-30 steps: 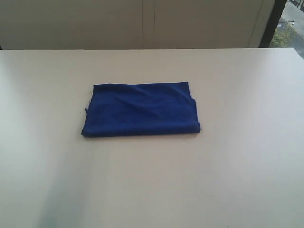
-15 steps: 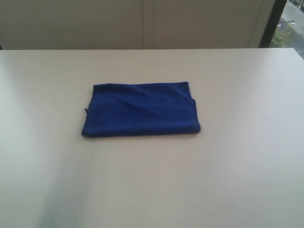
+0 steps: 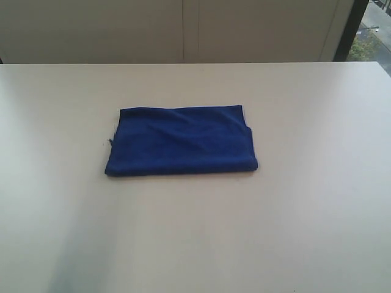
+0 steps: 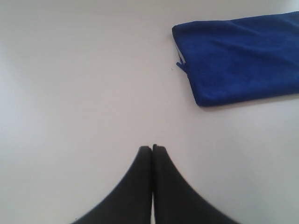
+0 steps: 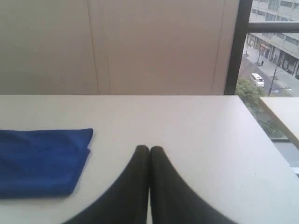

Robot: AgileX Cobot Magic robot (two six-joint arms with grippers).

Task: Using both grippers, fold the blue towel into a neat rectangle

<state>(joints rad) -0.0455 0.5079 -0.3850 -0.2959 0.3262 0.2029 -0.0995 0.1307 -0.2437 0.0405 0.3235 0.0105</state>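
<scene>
Already a rectangle: soft blue towel on the bench, both claws shut and clear of it

The blue towel (image 3: 181, 141) lies flat near the middle of the pale bench (image 3: 305, 232), its long side running across the exterior view. It looks doubled over. The near edge is rounded like a fold, and at the far right corner one layer steps in short of the other, so that end is not quite square. How many layers there are I cannot say for certain.

The left claw (image 4: 152, 147) has its fingertips pressed together and holds nothing, out over bare bench off the towel's left end. The right claw (image 5: 149, 148) is likewise closed and empty, off the right end.

The cloth reads as light, limp and plush. It should sag as soon as it is lifted, and the layers will probably slide on one another. The smooth bench may let a thin edge skid ahead of a finger instead of being pinched. The best hold is likely at the two corners of one short end, one claw to each, biting through every layer. Both claws would have to open first. A small loop (image 4: 180, 66) juts from the left edge and is too flimsy to pull on.
</scene>
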